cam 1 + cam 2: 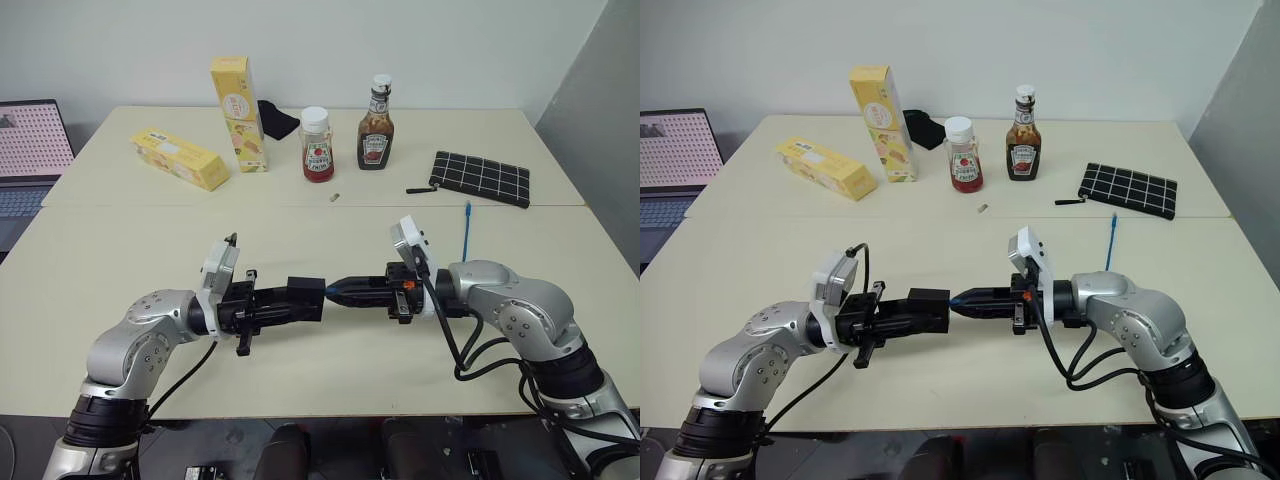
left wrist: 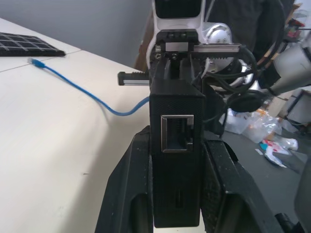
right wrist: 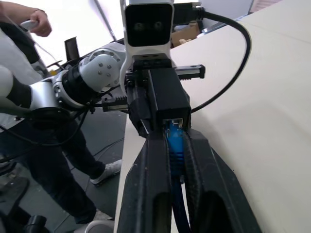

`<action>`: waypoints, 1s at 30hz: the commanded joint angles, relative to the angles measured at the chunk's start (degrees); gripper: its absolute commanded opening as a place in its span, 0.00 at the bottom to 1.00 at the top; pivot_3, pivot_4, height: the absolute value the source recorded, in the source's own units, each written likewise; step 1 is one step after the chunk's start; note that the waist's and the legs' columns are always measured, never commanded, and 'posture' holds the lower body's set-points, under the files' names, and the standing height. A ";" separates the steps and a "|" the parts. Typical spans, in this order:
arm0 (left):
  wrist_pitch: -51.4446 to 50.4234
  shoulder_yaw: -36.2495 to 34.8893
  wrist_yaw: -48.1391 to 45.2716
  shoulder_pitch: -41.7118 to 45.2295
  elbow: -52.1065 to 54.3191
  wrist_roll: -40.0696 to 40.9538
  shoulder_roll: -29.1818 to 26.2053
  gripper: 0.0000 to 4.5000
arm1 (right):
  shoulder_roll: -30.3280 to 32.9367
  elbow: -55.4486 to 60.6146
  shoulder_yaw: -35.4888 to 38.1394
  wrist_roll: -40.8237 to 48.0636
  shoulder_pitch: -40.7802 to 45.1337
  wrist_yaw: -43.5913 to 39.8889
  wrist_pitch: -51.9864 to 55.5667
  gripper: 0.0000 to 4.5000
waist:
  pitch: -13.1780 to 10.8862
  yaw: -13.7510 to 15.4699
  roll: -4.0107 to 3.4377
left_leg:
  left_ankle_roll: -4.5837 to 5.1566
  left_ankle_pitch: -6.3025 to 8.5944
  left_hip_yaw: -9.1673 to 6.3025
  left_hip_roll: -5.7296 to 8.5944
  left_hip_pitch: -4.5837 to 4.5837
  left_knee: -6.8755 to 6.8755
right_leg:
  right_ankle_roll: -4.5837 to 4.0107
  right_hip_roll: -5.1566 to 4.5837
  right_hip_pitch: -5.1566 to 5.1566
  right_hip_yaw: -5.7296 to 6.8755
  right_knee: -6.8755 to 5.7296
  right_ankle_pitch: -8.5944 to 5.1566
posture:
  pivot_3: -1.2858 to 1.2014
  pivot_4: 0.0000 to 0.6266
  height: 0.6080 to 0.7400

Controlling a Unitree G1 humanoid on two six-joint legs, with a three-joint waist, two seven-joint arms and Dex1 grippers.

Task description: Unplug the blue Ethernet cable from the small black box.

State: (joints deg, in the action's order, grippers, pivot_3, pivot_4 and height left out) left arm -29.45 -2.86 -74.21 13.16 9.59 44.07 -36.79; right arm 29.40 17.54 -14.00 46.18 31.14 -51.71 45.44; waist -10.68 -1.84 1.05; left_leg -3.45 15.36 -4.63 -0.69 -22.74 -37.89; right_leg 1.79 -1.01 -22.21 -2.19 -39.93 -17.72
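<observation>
Left gripper (image 1: 300, 300) clamped on small black box (image 1: 306, 297), held level above table (image 1: 120, 260) front edge, port facing right gripper. Right gripper (image 3: 171, 145) closed tight on blue cable (image 3: 175, 145) just behind plug, plug still at box port. Rest of cable trailing over table toward grid pouch (image 1: 481, 177), free end near it.
</observation>
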 commanded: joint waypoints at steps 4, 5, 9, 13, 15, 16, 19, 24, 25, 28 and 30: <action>0.72 -1.82 -0.10 -0.04 0.82 0.76 0.00 0.17 | 0.83 0.17 1.62 -0.97 1.84 -2.57 -0.03 0.01 | 0.00 0.00 0.00 | 0.00 0.00 0.00 0.00 0.00 0.00 | 0.00 0.00 0.00 -0.01 0.00 0.00 | 0.52 0.24 1.00; 0.67 -1.88 -0.11 -0.05 0.89 0.87 0.00 0.17 | 0.91 0.02 1.45 -1.22 2.00 -2.86 0.00 0.01 | 0.00 0.00 0.00 | 0.00 0.00 0.00 0.00 0.00 0.00 | 0.00 0.00 0.00 -0.01 0.00 0.00 | 0.52 0.24 1.00; 0.59 -2.54 0.14 -0.57 1.25 1.19 -0.26 0.17 | 1.25 -0.91 1.10 -2.61 2.18 -3.69 0.03 0.01 | 0.00 0.00 0.00 | 0.00 0.00 0.00 0.00 0.00 0.00 | 0.00 0.00 0.00 0.00 0.00 0.00 | 0.52 0.24 1.00; 0.19 -4.31 1.35 -2.32 1.78 1.40 -1.17 0.17 | 2.37 -2.18 2.20 -3.66 1.08 -4.10 0.10 0.01 | 0.00 0.00 0.00 | 0.00 0.00 0.00 0.00 0.00 0.00 | 0.00 0.00 -0.01 -0.01 0.00 0.00 | 0.52 0.24 1.00; 0.00 -5.54 2.36 -3.83 2.42 1.56 -1.42 0.17 | 3.49 -2.44 3.18 -3.91 0.07 -4.04 0.04 0.01 | 0.00 0.01 0.00 | 0.00 0.00 0.00 -0.01 0.00 0.00 | 0.00 -0.01 -0.01 -0.01 0.01 0.00 | 0.52 0.24 1.00; 0.08 -6.00 2.67 -4.42 2.66 1.47 -1.49 0.17 | 3.97 -2.54 3.56 -4.01 -0.30 -4.15 0.01 0.01 | 0.00 0.01 0.00 | 0.00 0.00 0.00 -0.01 0.00 0.00 | 0.00 -0.01 -0.01 -0.01 0.02 0.00 | 0.52 0.24 1.00; 0.22 -7.41 4.11 -5.93 3.37 1.39 -1.45 0.17 | 5.01 -2.77 5.06 -4.52 -1.51 -3.93 -0.12 0.01 | 0.00 0.02 0.00 | 0.00 0.00 0.01 -0.01 -0.01 0.01 | 0.00 -0.02 -0.01 -0.02 0.02 0.00 | 0.52 0.24 1.00; -0.08 -9.53 9.17 -7.63 4.43 1.32 -0.45 0.17 | 2.32 -12.12 7.52 -14.96 -1.87 5.17 -10.54 0.01 | 0.01 0.02 0.02 | 0.00 0.00 0.01 -0.01 0.00 0.01 | 0.00 -0.02 0.00 -0.02 0.02 0.00 | 0.52 0.24 1.00; -0.26 -9.72 10.25 -7.99 4.84 1.43 -0.16 0.17 | 1.26 -15.46 7.19 -19.42 -1.73 8.43 -15.02 0.01 | 0.02 0.01 0.03 | 0.00 0.00 0.03 -0.01 0.01 0.00 | 0.00 -0.02 0.01 -0.03 0.01 0.00 | 0.52 0.24 1.00; -0.63 -9.49 13.08 -8.63 6.10 1.18 0.78 0.17 | -1.98 -24.10 5.90 -29.30 -1.32 17.07 -24.22 0.01 | 0.01 0.01 0.02 | 0.00 0.00 0.11 0.00 0.00 0.00 | 0.01 -0.02 -0.03 -0.07 -0.01 0.01 | 0.52 0.24 1.00; -1.09 -9.15 14.91 -8.81 6.82 1.08 1.37 0.17 | -4.32 -28.37 5.03 -33.50 -1.49 20.42 -27.76 0.01 | 0.01 -0.01 0.02 | -0.01 0.00 0.15 -0.01 0.00 0.01 | 0.01 -0.02 -0.04 -0.07 -0.01 0.01 | 0.52 0.24 1.00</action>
State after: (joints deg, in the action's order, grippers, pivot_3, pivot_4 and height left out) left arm -30.46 -11.49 -60.81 4.45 13.91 44.50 -35.67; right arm 26.10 -9.00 -8.32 16.44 29.40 -34.56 22.15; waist -10.67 -1.86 1.07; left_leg -3.46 15.35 -4.46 -0.71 -22.75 -37.86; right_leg 1.80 -1.03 -22.27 -2.27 -39.94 -17.71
